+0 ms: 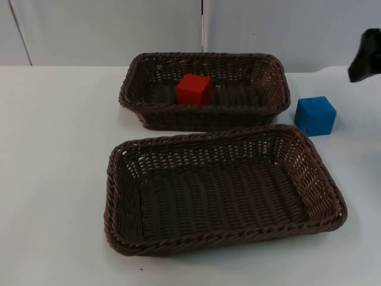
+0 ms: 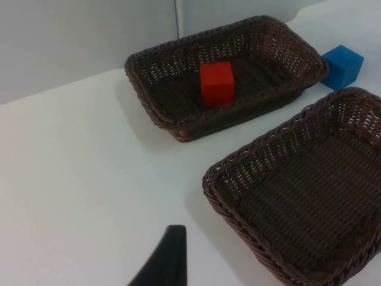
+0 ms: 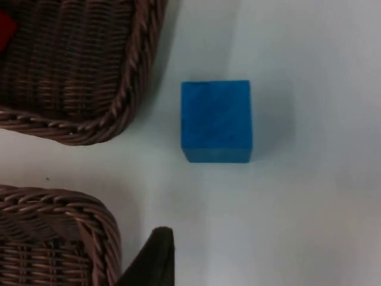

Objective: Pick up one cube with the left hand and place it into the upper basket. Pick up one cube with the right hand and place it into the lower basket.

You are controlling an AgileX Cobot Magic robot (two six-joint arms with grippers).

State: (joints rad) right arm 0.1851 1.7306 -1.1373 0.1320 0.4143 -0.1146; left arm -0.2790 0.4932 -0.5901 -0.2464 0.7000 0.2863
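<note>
A red cube [image 1: 193, 89] lies inside the upper wicker basket [image 1: 205, 117], left of its middle. The lower basket [image 1: 223, 238] holds nothing. A blue cube [image 1: 315, 115] stands on the table just right of the upper basket, beyond the lower basket's far right corner. My right arm [image 1: 366, 55] hangs above the table behind and to the right of the blue cube. In the right wrist view the blue cube [image 3: 215, 121] lies on bare table ahead of my right gripper [image 3: 153, 259]. My left gripper [image 2: 166, 261] waits over the table left of both baskets, facing the red cube [image 2: 216, 83].
White table [image 1: 53, 149] stretches left of the baskets and in front of them. A grey partition wall [image 1: 107, 30] closes the far edge. The two baskets sit close together, with a narrow gap between their rims.
</note>
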